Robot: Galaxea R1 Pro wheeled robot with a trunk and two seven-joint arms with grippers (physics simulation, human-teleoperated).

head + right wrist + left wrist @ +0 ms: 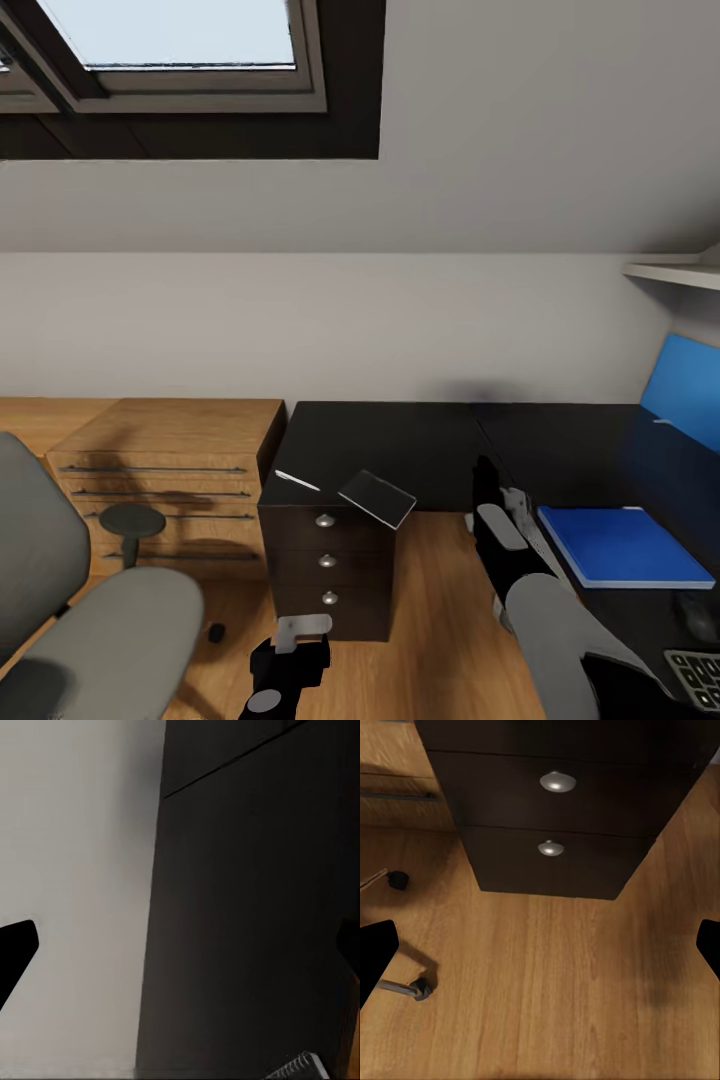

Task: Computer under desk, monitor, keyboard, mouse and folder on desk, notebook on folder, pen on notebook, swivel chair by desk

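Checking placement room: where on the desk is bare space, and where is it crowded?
Bare: the desk between the notebook and the folder, back to the wall. Crowded: the front right, where folder, mouse and keyboard sit together.

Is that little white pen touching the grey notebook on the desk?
Apart. The head view shows the pen and the notebook lying side by side, with a strip of black desk between them.
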